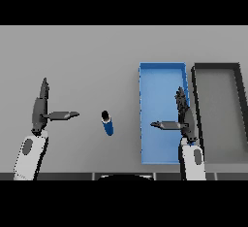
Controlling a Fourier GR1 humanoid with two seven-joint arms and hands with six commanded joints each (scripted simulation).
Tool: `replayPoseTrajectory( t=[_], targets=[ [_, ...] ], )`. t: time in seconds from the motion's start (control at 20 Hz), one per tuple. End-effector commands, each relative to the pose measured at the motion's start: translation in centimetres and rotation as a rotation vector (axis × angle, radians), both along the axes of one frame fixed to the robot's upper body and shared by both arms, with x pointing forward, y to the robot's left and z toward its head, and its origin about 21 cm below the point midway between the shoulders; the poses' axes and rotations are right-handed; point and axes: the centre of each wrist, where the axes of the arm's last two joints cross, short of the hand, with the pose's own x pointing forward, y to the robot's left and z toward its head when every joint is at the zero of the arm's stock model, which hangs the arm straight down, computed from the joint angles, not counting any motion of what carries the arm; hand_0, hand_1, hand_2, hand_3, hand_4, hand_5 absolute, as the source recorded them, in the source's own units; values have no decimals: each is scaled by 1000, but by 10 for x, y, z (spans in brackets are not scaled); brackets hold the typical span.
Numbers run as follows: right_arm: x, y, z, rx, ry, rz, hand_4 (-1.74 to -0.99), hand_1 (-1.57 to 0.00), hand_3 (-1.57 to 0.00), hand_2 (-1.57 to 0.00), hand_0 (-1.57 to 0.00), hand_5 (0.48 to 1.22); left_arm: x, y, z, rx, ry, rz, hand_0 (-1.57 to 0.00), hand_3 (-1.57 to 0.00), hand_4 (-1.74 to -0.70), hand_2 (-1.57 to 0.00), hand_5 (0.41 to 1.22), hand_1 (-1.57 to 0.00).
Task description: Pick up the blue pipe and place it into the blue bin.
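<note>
Short blue pipe [107, 122], cylindrical, beside rectangular blue bin [162, 68]; both hands' fingers [182, 104] straight, holding nothing.

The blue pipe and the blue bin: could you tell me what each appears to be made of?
The blue pipe looks like smooth plastic: even saturated blue, dark open end, though painted metal is possible. The blue bin also looks like matte plastic: flat uniform colour, thin straight walls, no gloss. Neither material is certain.
</note>
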Motion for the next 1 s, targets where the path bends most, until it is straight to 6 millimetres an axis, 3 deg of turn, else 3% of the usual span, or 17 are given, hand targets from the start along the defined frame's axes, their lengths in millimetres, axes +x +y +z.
replayPoseTrajectory(
  t=[0.0, 0.25, 0.35, 0.5, 0.8, 0.95],
  targets=[
    [0, 0, 0, 0, -1, -1, -1205, 1, 1, 1, 1, 629, 0, 0, 0, 0, -5, 0, 1, 1, -966, 1, 593, 1],
    [-3, 3, -1, 5, -6, 1, -1205, 1, 1, 1, 1, 629, -2, 2, -1, -3, -2, 5, 1, 1, -966, 1, 593, 1],
    [-20, -15, 8, -220, -135, 55, -1201, 1, 1, 1, 1, 628, -12, 26, -3, 122, 3, -195, 1, 1, -963, 1, 592, 1],
    [-31, -16, 15, -302, -152, 90, -1193, 1, 1, 1, 1, 622, -20, 43, -8, 166, 13, -284, 1, 1, -959, 1, 592, 1],
    [-30, -19, 15, -338, -119, 98, -1181, 1, 1, 1, 1, 619, -32, 43, 3, 151, 17, -448, 1, 1, -989, 1, 573, 1],
    [-30, -16, 15, -323, -130, 115, -1176, 1, 1, 1, 1, 615, -38, 29, 4, 161, 66, -568, 1, 1, -1048, 1, 535, 1]
  ],
)
